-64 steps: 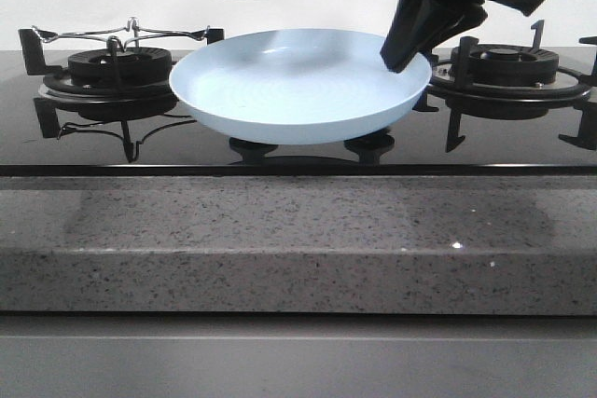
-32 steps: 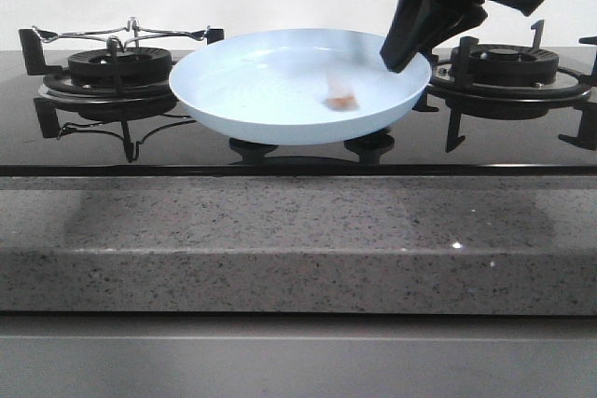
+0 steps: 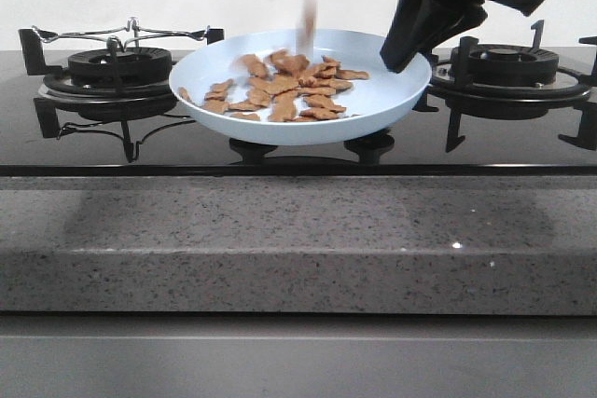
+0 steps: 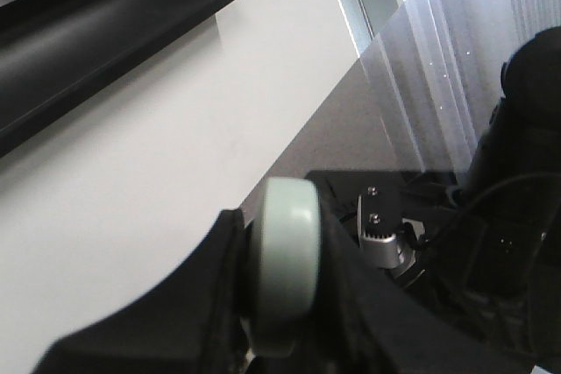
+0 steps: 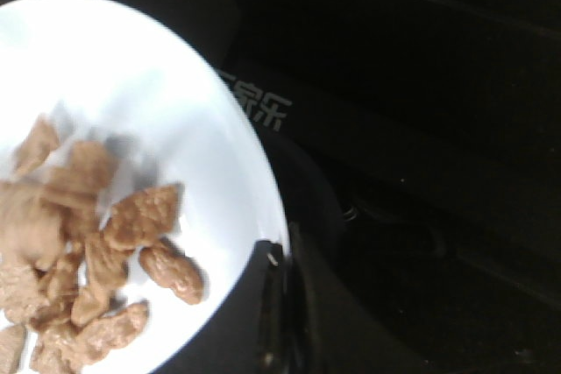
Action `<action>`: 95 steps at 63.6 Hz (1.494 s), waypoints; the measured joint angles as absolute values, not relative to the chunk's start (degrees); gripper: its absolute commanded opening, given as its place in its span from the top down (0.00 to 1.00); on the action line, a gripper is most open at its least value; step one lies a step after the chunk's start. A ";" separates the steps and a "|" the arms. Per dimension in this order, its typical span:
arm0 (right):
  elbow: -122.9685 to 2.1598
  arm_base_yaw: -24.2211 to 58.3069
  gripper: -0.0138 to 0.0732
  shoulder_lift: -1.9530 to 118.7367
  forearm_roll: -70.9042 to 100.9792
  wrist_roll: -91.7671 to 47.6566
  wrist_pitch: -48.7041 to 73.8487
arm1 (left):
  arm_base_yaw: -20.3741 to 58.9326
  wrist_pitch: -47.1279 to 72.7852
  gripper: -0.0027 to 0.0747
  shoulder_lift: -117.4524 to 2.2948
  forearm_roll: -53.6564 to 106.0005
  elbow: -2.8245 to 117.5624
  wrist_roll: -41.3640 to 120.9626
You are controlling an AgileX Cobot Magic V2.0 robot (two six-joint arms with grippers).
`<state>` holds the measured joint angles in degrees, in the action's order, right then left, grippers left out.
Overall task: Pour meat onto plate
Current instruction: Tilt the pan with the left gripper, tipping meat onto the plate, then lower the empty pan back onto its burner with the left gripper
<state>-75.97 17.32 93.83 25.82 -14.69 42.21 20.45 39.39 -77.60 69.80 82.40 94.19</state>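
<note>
We now see the meat (image 3: 284, 89) spread across the plate (image 3: 392, 100), where half a second ago lay one piece; two pieces fall blurred. Right pincer (image 3: 403, 55) clamps the plate rim, left pincer (image 4: 280, 339) grips the pale-green handle (image 4: 282, 269)
</note>
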 measured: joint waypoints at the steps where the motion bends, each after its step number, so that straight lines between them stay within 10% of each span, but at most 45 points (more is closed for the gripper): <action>1: -75.97 17.32 0.92 93.83 25.82 -14.69 42.21 | 20.45 39.53 0.99 -77.60 69.29 82.40 94.19; 59: -75.97 17.32 0.92 93.83 25.82 -14.69 42.21 | 20.29 40.07 0.99 -77.52 64.15 82.40 90.93; 95: -75.97 17.32 0.92 93.83 25.82 -14.69 42.21 | -6.98 33.50 0.99 -89.24 89.47 82.40 53.57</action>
